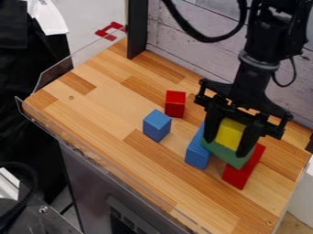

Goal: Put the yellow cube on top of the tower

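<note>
As I view it remotely, tower base: red bar [243, 171] and blue bar [196, 153], lying apart on the wooden counter [101, 103].
Green block [223, 155]: laid across both bars.
Yellow cube [229, 131]: on the green block, top of tower.
Gripper [225, 146]: I have it over the tower, fingers gripping the yellow cube.
Blue block [157, 124]: apart from tower.
Red block [175, 104]: near blue block, farther back.

Over on the right of the tabletop [101, 114], two side-by-side blocks, left block [196, 155] and right block [237, 176], with a crosspiece [225, 155] lying across both! Top cube [230, 133], on or just above that! To their left, a lone cube [157, 125]; behind it, slightly right, a small block [175, 104]!
</note>
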`<state>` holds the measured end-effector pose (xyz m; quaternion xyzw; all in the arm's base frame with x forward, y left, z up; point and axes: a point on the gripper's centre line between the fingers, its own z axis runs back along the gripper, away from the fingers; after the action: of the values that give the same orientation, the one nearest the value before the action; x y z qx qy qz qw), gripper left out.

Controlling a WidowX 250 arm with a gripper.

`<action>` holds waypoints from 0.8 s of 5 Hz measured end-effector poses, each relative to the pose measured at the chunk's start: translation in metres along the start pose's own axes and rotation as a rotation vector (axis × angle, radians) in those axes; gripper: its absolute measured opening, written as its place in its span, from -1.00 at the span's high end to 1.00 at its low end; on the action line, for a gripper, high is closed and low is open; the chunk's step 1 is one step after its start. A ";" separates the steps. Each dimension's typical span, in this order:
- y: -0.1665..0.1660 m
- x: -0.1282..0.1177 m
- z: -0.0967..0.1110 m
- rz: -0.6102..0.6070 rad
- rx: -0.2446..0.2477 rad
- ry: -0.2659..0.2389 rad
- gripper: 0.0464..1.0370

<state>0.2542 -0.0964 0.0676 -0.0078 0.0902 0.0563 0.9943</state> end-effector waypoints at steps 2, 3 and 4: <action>0.001 0.003 -0.003 0.011 -0.018 -0.006 -0.19; 0.001 0.003 -0.003 0.005 -0.018 -0.004 -0.79; 0.003 -0.001 0.004 0.011 0.001 -0.009 -0.93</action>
<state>0.2535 -0.0931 0.0715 -0.0067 0.0857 0.0616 0.9944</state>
